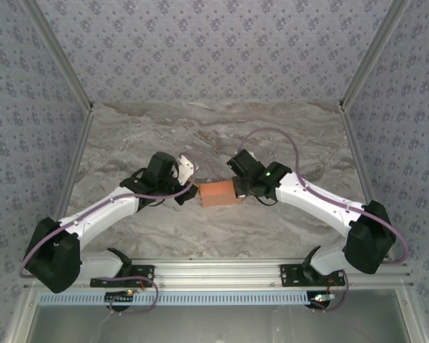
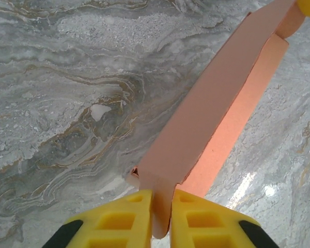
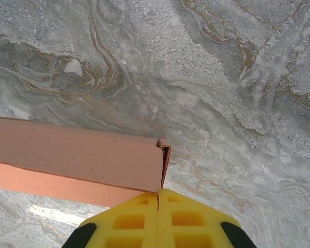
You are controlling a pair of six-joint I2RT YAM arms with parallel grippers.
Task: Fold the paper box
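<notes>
The paper box (image 1: 219, 194) is salmon-orange cardboard, folded into a small rectangular shape in the middle of the marble table (image 1: 214, 128), between both arms. My left gripper (image 1: 194, 191) is at its left end. In the left wrist view the yellow fingers (image 2: 129, 217) of that gripper (image 2: 161, 199) are shut on a tab of the box (image 2: 212, 124), which stretches away to the upper right. My right gripper (image 1: 239, 189) is at the right end. In the right wrist view that gripper (image 3: 158, 194) is shut on the thin end flap of the box (image 3: 77, 155).
Bare marble surface (image 3: 237, 77) lies all round the box. Patterned walls (image 1: 214, 43) close the back and sides. An aluminium rail (image 1: 214, 271) with the arm bases runs along the near edge.
</notes>
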